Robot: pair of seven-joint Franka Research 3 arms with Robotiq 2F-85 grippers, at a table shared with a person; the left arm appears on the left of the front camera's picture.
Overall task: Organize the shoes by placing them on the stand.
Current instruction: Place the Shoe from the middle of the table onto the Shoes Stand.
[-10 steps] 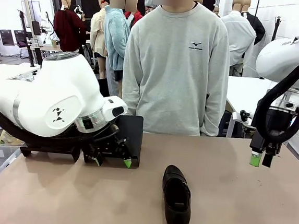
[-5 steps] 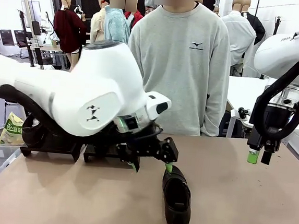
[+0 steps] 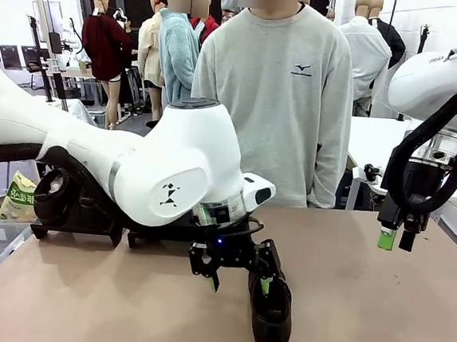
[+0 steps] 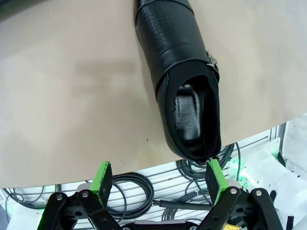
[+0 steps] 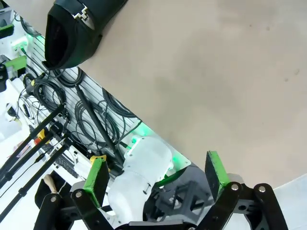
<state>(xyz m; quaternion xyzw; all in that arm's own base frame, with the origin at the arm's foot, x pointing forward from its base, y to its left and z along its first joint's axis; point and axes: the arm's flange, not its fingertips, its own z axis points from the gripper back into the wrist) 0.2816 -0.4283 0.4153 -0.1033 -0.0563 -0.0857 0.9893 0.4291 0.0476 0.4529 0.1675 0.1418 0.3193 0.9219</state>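
One black shoe (image 3: 271, 319) lies on the tan table, toe away from me. My left gripper (image 3: 239, 282) hovers open just over its heel end. In the left wrist view the shoe (image 4: 178, 72) runs away from the gripper (image 4: 158, 176), its open heel close to the right-hand fingertip (image 4: 214, 173), and nothing sits between the pads. The black stand (image 3: 88, 221) is at the back left, partly hidden by the left arm. My right gripper (image 3: 396, 242) hangs open and empty above the table's right side; from the right wrist view the shoe (image 5: 76, 26) is far from that gripper (image 5: 157, 173).
A person in a grey sweatshirt (image 3: 271, 95) stands at the far edge, hands out of sight. A dark rounded shape (image 3: 50, 195) sits on the stand's left end; I cannot tell what it is. Cables (image 4: 139, 184) hang below the table's near edge.
My left arm has swung from the stand at the left across to the shoe and come down over its heel, jaws still open. The right arm has hardly moved.
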